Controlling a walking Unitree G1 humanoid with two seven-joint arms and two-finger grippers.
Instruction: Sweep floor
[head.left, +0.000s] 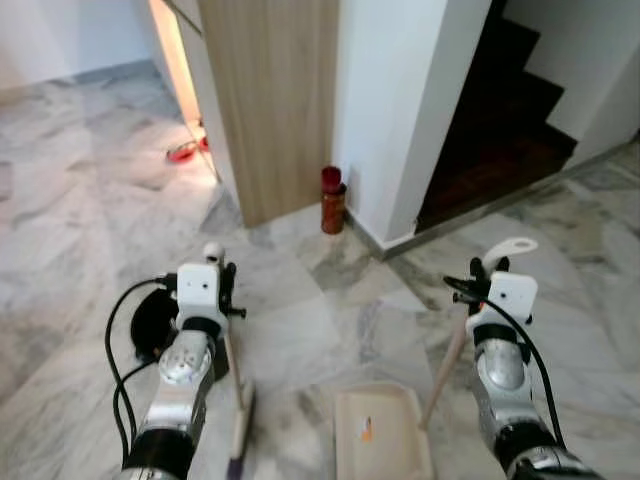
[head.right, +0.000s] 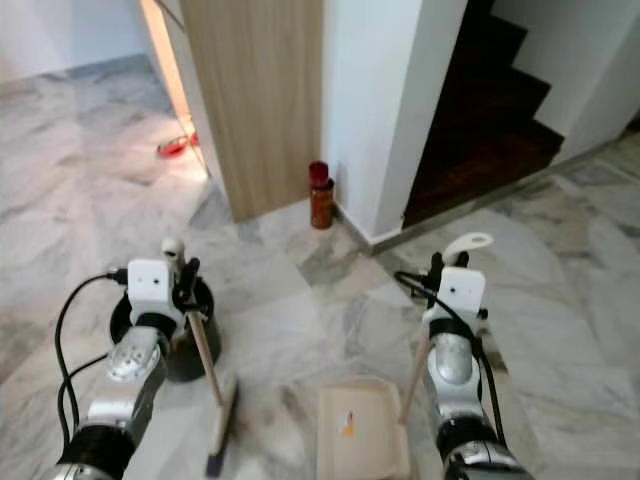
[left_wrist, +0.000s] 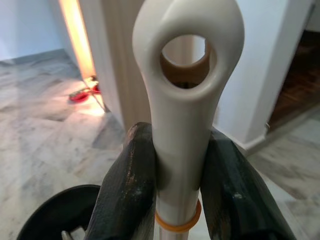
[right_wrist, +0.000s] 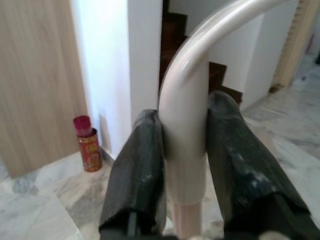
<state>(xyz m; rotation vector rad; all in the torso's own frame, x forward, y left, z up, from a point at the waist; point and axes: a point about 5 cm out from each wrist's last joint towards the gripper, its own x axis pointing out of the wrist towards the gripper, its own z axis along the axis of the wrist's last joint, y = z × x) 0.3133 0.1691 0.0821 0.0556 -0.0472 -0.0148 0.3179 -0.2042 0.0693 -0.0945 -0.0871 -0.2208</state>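
Observation:
My left gripper is shut on the top of a broom's handle, just under its white looped end. The wooden stick slants down to the brush head on the marble floor. My right gripper is shut on the curved white grip of a long-handled cream dustpan, which rests on the floor between my arms. A small orange scrap lies inside the pan.
A black round bin stands by my left arm. A red canister sits at the foot of a wooden panel and a white pillar. Dark stairs rise at the right. A red item lies far left.

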